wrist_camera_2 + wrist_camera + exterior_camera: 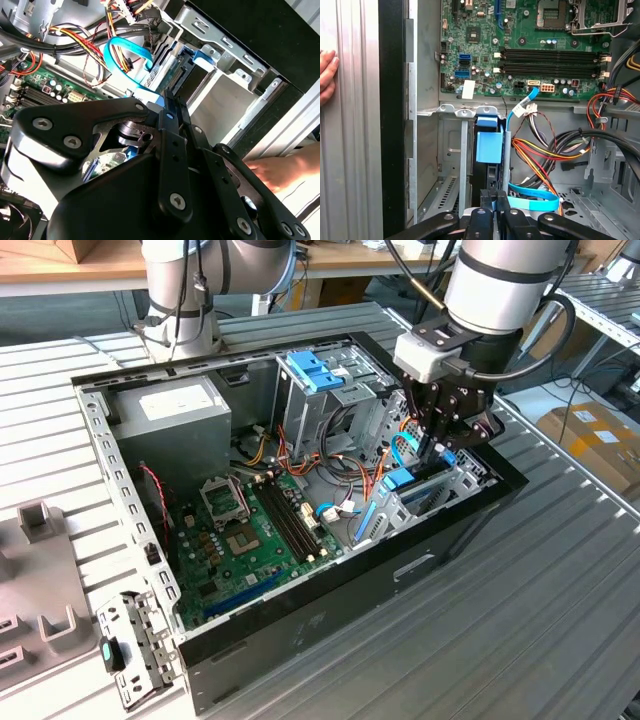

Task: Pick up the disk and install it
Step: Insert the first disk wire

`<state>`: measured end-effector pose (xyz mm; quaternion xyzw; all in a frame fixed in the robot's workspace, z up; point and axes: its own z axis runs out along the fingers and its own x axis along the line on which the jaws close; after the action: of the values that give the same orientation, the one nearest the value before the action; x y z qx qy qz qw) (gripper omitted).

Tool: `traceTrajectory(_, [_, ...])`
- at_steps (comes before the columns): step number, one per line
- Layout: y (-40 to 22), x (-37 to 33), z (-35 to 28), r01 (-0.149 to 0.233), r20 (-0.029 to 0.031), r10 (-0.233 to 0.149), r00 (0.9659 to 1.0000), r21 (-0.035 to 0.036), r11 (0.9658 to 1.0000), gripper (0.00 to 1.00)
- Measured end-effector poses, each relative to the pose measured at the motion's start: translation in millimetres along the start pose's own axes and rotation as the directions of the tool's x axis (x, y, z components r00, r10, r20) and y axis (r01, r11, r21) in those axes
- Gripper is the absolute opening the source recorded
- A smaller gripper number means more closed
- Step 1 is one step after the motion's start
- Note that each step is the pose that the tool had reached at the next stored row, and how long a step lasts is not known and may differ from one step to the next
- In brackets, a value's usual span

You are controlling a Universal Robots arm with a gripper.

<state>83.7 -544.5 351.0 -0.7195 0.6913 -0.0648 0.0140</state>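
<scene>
Claw is pinching the disk by its thin blue rail edge, fingers almost together around it. Disk is standing on edge, sitting part way into the bay at the end of the case on the exterior view's right, just beside the board.

Risks, judging from this:
- grip is sitting on a narrow plastic edge, so the disk is likely pivoting or slipping if pushed against resistance
- disk is running close to the bay wall; any tilt and the rail is probably jamming instead of sliding in
- flat blue cable is lying right by the fingers, and the wires are hanging near the slot; either could be getting snagged or trapped under the disk
- a hand is resting on the surface just outside the case wall, near the arm; a sideways swing could be hitting it

Cannot tell whether the disk is seating on any connector
</scene>
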Motion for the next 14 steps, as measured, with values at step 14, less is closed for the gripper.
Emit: traceTrajectory(14, [0.4,-0.5,0.0,-0.017,-0.0019,0.017,0.9999,-0.003,0.9999,0.16])
